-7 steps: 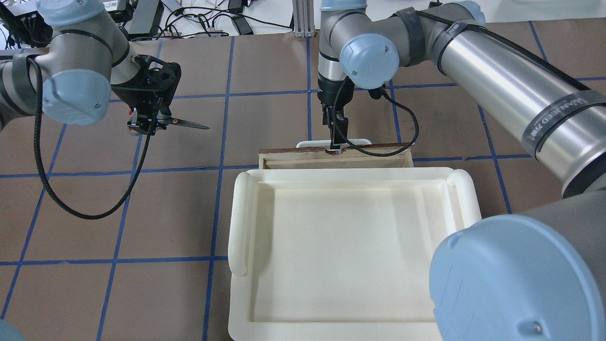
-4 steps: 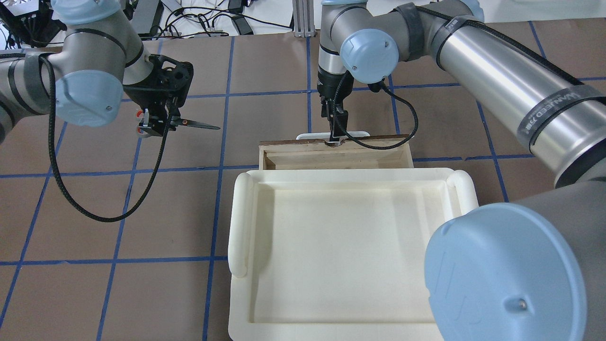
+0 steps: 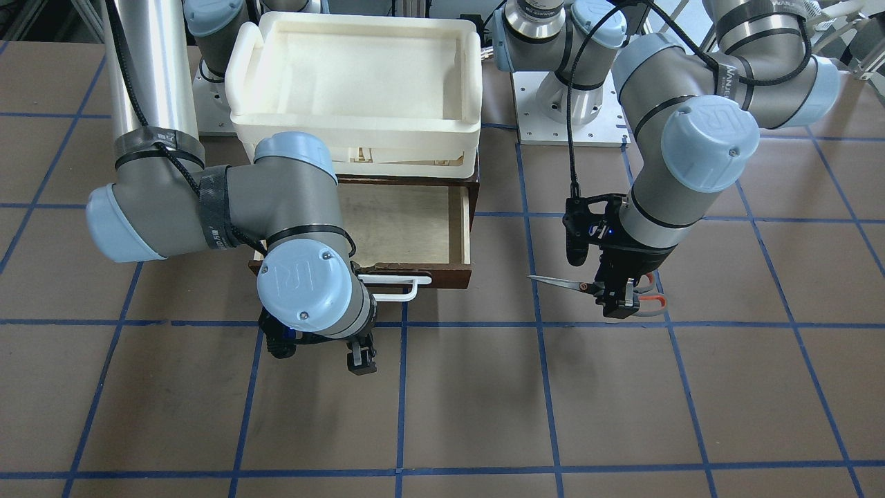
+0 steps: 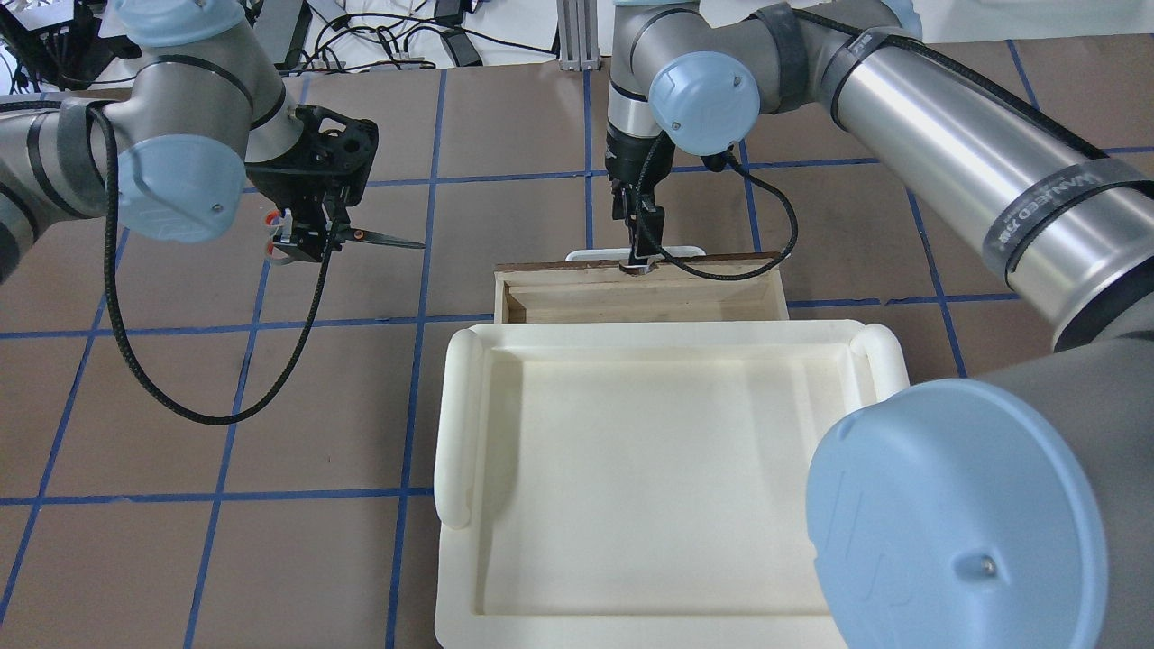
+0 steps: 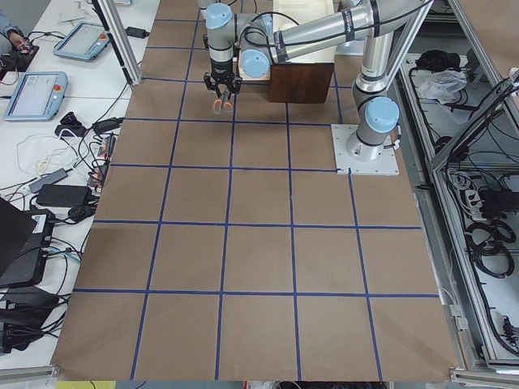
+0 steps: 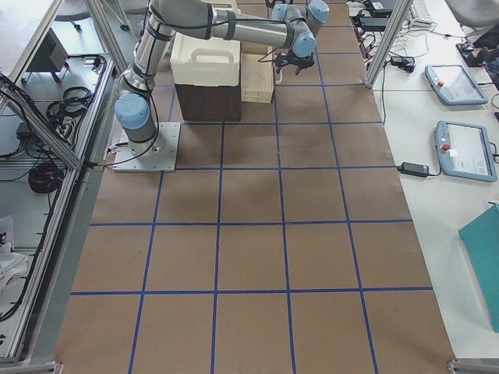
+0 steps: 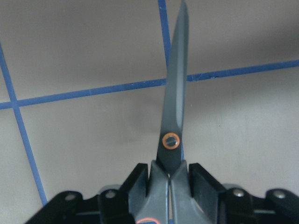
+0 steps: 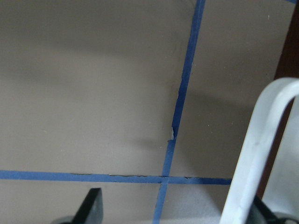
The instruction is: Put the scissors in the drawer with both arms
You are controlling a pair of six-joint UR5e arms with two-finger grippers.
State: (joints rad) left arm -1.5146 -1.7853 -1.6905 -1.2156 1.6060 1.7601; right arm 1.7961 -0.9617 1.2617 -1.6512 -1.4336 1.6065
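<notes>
My left gripper (image 4: 305,242) is shut on the scissors (image 4: 379,239) at the handles, and holds them above the table left of the drawer, blades level and pointing toward it. They also show in the front view (image 3: 563,281) and the left wrist view (image 7: 175,112). The dark-brown drawer (image 3: 442,279) is pulled partly out, and its pale interior (image 4: 631,305) is bare. My right gripper (image 4: 637,260) hangs at the white bar handle (image 3: 399,290). In the right wrist view its fingers (image 8: 92,201) stand wide apart, with the handle (image 8: 259,149) close by the far one.
A cream-white plastic tray (image 4: 458,424) sits on top of the cabinet above the drawer, covering the drawer's back part. Brown table with blue grid lines (image 4: 424,317) all round. Cables loop from both wrists.
The drawer has slid further out, away from the robot, with my right gripper at its handle. My left arm has moved right toward the drawer with the scissors.
</notes>
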